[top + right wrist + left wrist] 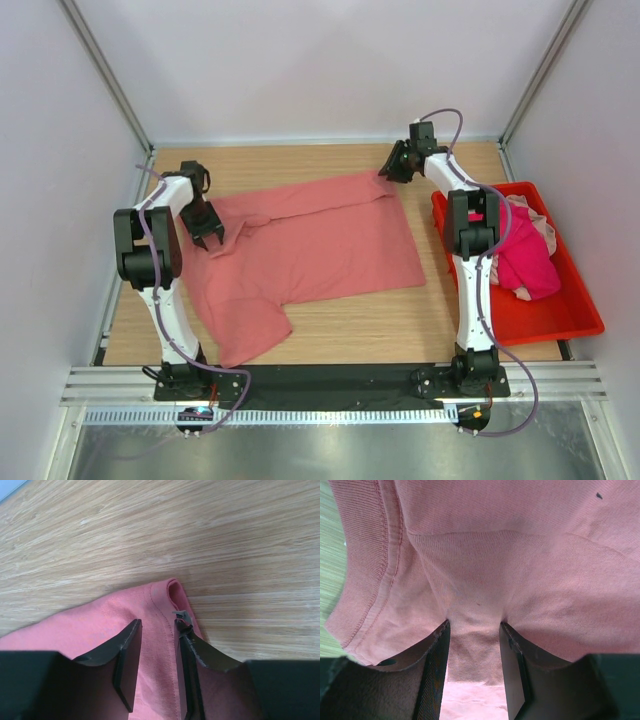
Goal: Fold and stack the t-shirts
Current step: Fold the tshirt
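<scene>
Salmon t-shirt (310,245) lies spread mid-worktop (400,320). It looks light and floppy, so I'd grab it at seams and corners. Left gripper (210,243) is part open over cloth by the collar at 9 o'clock, and right gripper (389,172) is part open at the hem corner at 1 o'clock.

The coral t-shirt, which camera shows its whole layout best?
Top external: it shows the whole coral t-shirt lying on the table. Left wrist shows only a part of it; right wrist only a hemmed corner.
</scene>
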Controlling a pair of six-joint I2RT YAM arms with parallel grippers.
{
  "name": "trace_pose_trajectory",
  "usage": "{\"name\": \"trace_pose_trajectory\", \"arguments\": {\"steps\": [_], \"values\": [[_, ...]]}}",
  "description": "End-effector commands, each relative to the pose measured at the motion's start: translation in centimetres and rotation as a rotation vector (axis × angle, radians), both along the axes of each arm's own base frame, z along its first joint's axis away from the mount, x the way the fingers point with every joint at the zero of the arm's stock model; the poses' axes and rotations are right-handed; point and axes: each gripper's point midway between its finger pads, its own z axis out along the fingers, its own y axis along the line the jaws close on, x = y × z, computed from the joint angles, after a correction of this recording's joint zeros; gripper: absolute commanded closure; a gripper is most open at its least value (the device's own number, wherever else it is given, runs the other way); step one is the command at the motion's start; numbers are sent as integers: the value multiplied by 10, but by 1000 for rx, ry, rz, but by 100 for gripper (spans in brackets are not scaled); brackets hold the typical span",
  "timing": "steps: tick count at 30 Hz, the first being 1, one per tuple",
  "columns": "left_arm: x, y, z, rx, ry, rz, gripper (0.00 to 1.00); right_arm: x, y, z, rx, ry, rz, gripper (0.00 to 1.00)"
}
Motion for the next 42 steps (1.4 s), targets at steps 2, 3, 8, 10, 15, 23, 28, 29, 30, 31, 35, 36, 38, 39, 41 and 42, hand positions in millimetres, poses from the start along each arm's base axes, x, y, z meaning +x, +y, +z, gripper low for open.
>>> {"name": "trace_pose_trajectory", "arguments": {"steps": [2,3,8,10,15,23,28,29,30,31,35,36,38,39,41,42], "values": [[2,-1,3,-13,-15,-19,54,11,-2,16,-37,-60,17,59],[1,-1,3,-13,-12,-19,55,14,-3,19,-46,-70,16,59],[2,-2,3,-16,-13,-22,54,15,-7,14,-83,-71,34,59],[0,-2,2,-15,-7,-20,55,17,-6,15,-80,-73,38,59],[-1,-3,0,-17,-3,-20,55,20,3,11,-73,-75,58,61],[0,-2,0,-16,-1,-22,55,24,3,4,-79,-70,55,71],[-1,-1,-1,-12,4,-23,55,31,-7,19,-127,-107,29,94],[-1,-1,-2,-10,4,-27,55,34,-7,24,-133,-120,25,96],[-1,-1,-3,-9,6,-25,55,36,-11,27,-143,-129,19,99],[-2,0,-3,-9,10,-24,54,38,-15,30,-160,-140,6,99],[-4,1,-7,-3,22,-26,55,48,-23,43,-193,-193,3,99],[-5,0,-9,-2,26,-31,55,51,-24,46,-190,-208,0,99],[-5,1,-10,1,30,-32,55,53,-20,41,-170,-209,17,99],[-6,1,-10,-1,28,-30,55,52,-19,36,-164,-197,22,99],[-5,-1,-9,-9,24,-34,55,50,-16,31,-150,-180,31,98],[-4,-1,-8,-13,21,-34,55,48,-17,29,-150,-168,28,87]]}}
